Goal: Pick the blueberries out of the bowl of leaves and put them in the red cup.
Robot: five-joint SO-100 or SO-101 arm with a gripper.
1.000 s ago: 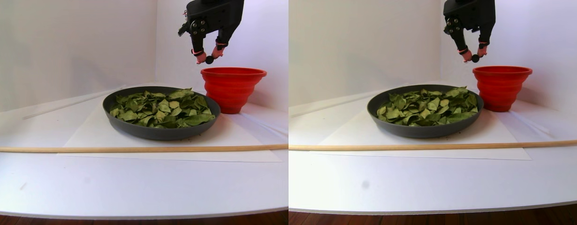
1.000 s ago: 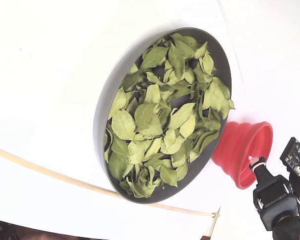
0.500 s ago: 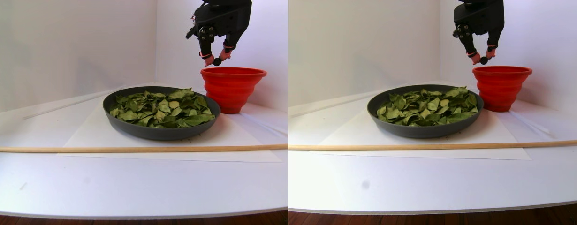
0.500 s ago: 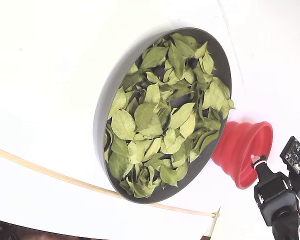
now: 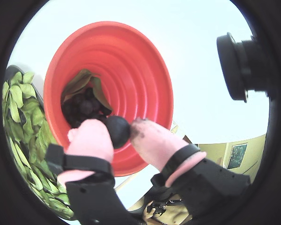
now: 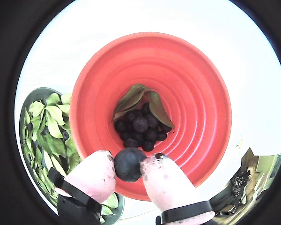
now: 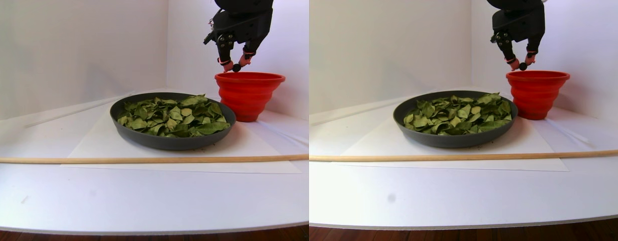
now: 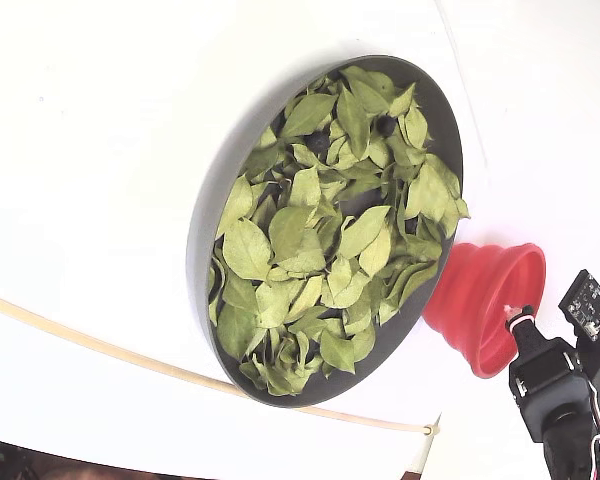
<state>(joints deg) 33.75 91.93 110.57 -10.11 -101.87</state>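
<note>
— Wrist views first?
— Gripper (image 6: 129, 165) pinches one blueberry (image 6: 127, 164) between pink fingertips (image 5: 91, 138), over the red cup (image 6: 196, 89); a heap of blueberries (image 6: 140, 129) and two leaves lie inside, too clumped to count.
— Stereo pair?
— One bowl (image 7: 171, 140) of leaves (image 7: 173, 116) mid-frame, cup just beside it at right; a wooden stick (image 7: 138, 159) crosses below; gripper and berry just above the rim.
— Fixed view?
— Cup (image 8: 480, 300) lower right, touching the bowl.
</note>
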